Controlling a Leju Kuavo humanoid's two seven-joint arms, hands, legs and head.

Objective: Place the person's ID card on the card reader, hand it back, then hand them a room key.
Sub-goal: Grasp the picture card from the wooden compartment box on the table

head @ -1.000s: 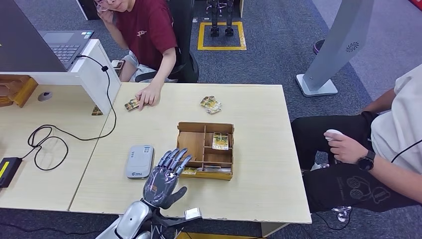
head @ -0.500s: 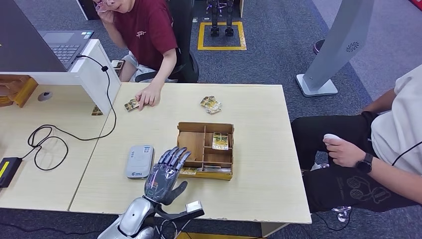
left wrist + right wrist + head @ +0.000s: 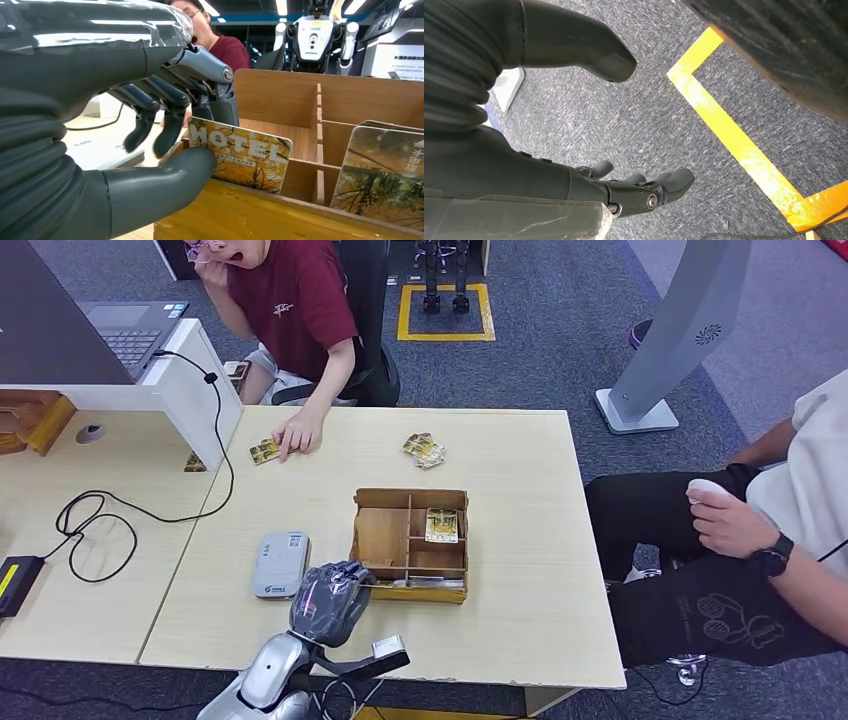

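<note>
My left hand (image 3: 330, 598) is curled over the front left corner of the wooden card box (image 3: 385, 535). Close up in the left wrist view, its thumb (image 3: 165, 185) and fingers (image 3: 172, 112) pinch a room key card (image 3: 240, 157) printed HOTEL, which stands in the box's front slot. The grey card reader (image 3: 280, 563) lies just left of that hand. At the far left of the table, a card (image 3: 265, 451) lies under the fingers of the person in the red shirt (image 3: 297, 432). My right hand (image 3: 549, 170) hangs over the carpet with fingers spread and nothing in it.
Another key card (image 3: 382, 175) stands beside the pinched one, and one (image 3: 442, 524) lies in a back compartment. Loose cards (image 3: 424, 450) lie beyond the box. A second person (image 3: 735, 530) sits at the right. A white divider (image 3: 200, 390) and black cable (image 3: 95, 525) are at the left.
My left hand's fingers, stretched out over the box a second ago, have curled down onto the key card. The seated person at the right has raised a hand.
</note>
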